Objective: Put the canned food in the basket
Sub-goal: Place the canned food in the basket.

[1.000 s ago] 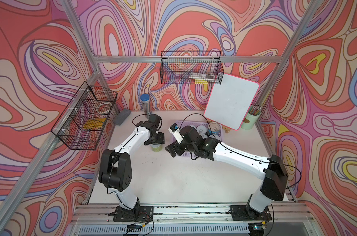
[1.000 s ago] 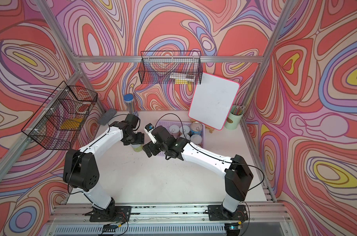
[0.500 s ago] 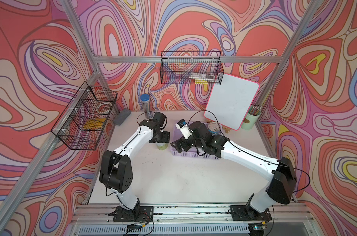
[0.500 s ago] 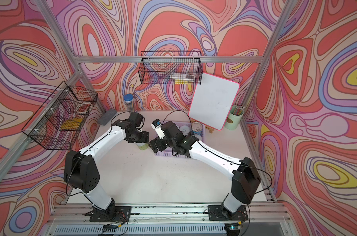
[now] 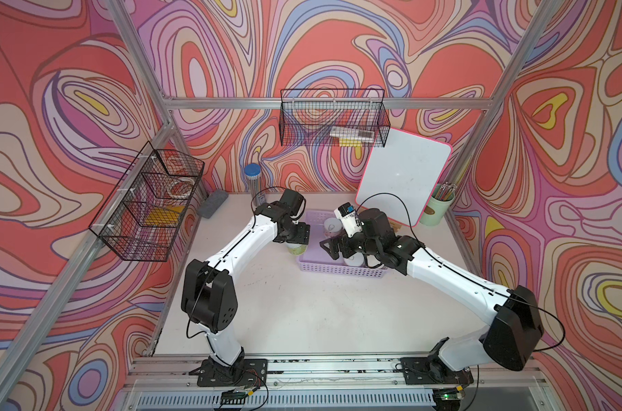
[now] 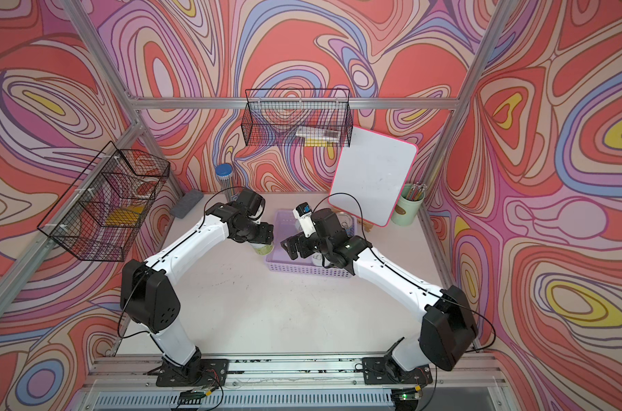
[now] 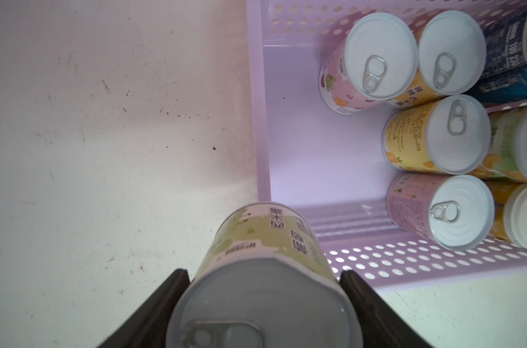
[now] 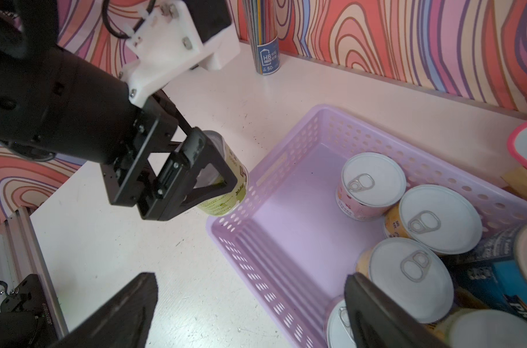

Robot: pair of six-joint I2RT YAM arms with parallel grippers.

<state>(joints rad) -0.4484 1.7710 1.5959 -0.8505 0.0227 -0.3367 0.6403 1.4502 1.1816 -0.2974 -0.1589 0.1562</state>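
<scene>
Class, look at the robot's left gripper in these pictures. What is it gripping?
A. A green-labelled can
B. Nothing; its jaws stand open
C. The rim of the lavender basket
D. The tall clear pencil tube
A: in the left wrist view the left gripper is shut on a green-labelled can, clamping it from both sides, close to a corner of the lavender basket.
</scene>
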